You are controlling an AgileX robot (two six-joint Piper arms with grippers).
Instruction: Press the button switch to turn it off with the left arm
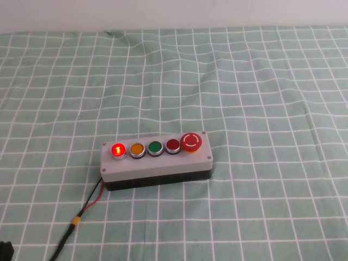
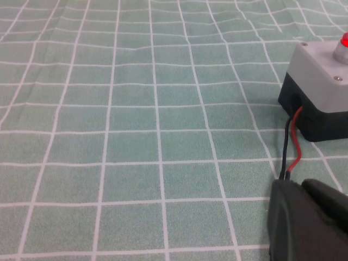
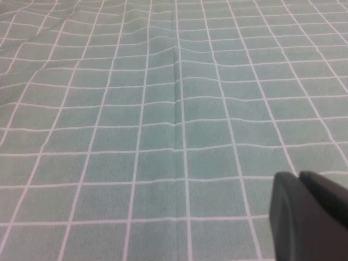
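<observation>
Not started: switch point(image 1: 117, 149) glowing, leftmost on box point(image 1: 157, 167), table centre. Left gripper point(image 2: 307, 220) low, near-left of box by its cable point(image 2: 291, 144); fingers pressed together. Right gripper point(image 3: 310, 217) parked over bare cloth, fingers together. Next: lift left arm, centre over switch, press down. Green checked cloth point(image 1: 261, 81), white wall point(image 1: 174, 13) behind.

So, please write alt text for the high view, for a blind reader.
A grey button box sits on a green checked cloth, its leftmost red button switch glowing. Beside it: yellow, green, dark red and large red buttons. Only a dark edge of the left gripper shows here, in the bottom-left corner.
</observation>
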